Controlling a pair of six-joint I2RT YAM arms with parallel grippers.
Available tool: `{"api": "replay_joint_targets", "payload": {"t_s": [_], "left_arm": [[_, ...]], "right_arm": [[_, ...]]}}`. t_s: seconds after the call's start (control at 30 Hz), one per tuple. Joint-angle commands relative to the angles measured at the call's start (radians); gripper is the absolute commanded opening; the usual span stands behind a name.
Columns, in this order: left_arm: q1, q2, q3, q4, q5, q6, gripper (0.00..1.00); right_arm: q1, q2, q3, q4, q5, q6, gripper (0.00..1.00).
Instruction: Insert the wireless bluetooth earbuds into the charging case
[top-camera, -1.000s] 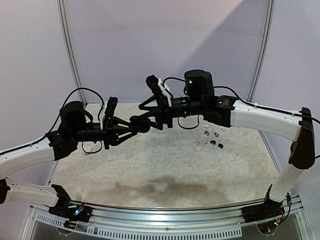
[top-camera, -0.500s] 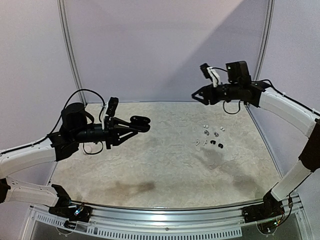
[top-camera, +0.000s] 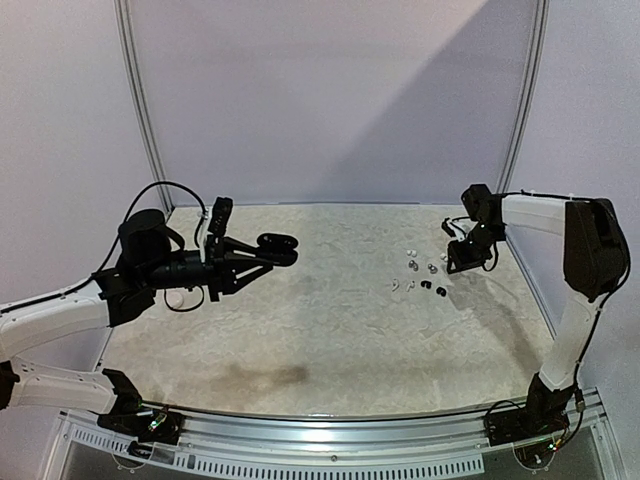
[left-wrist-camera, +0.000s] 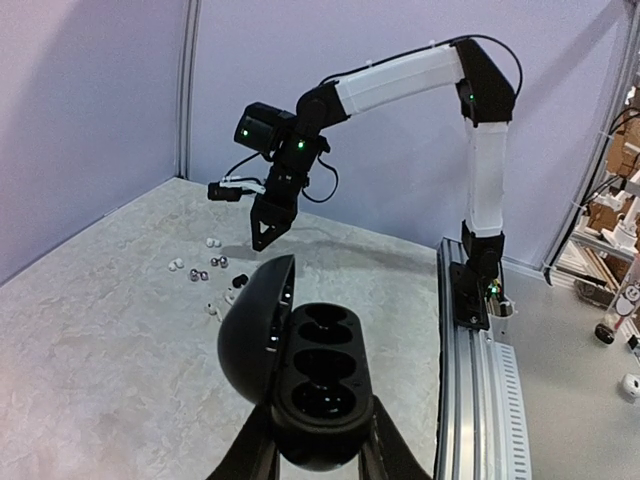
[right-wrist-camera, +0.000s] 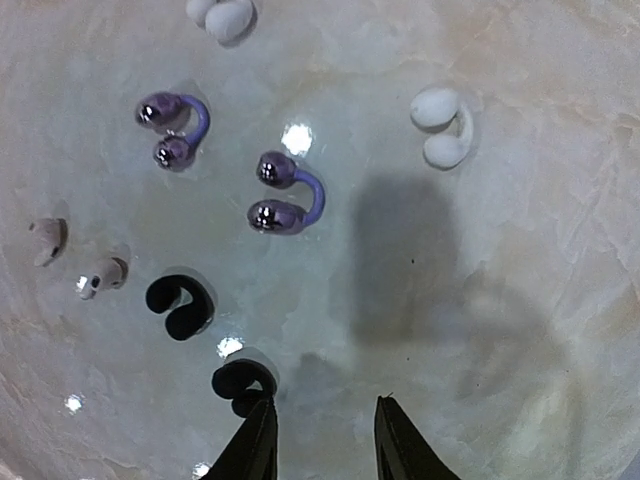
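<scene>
R pincer (right-wrist-camera: 322, 412) nr black earbuds (right-wrist-camera: 180, 306)

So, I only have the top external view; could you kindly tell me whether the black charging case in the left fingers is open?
Observer: Yes, the black oval charging case held by the left fingers has its lid swung up, and its recesses look empty.
Operator: Thanks; what lies under the right fingers?
Observer: The right fingers are open, with a black C-shaped earbud beside one tip and none between them.
</scene>
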Motion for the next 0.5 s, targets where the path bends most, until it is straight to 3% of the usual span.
{"api": "replay_joint_targets", "payload": {"t_s": [0.0,0.47], "left_arm": [[-0.007,-0.028,-0.021,0.012,-0.005,0.028,0.00],[-0.008,-0.039,-0.031,0.019,0.011,0.058,0.00]], "right_arm": [[0.007,0.039,-0.031,-0.021,0.049,-0.080,0.35],[0.007,0.081,-0.058,0.046,-0.030,-0.107,0.37]]}}
